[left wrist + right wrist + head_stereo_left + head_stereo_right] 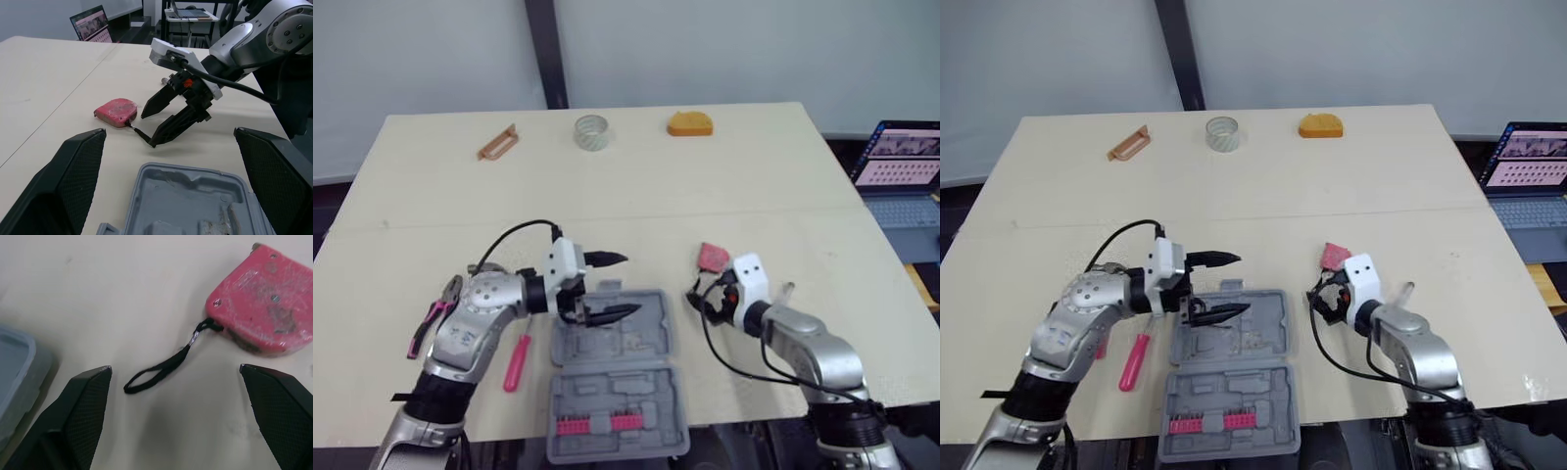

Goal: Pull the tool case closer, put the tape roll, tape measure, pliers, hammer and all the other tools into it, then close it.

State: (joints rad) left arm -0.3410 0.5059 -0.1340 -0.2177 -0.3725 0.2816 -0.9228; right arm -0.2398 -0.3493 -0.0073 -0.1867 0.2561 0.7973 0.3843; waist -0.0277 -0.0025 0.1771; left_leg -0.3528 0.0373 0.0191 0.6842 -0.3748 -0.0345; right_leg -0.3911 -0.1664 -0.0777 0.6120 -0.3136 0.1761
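Grey tool case (617, 387) lies open at the near edge of the table (754, 176), the left gripper (632, 284) spread wide and empty above its far half. Red tape measure (712, 257) sits near the case's right side, the right gripper (148, 130) open, empty, beside its strap (190, 347)

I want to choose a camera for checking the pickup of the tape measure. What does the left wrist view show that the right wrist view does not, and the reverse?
Of the two, the left wrist view adds the right gripper seen whole from the front, open over the strap, and the laptop. The right wrist view adds the strap's full loop and small screws on the tape measure. Both share the red tape measure, the grey tool case and the table.
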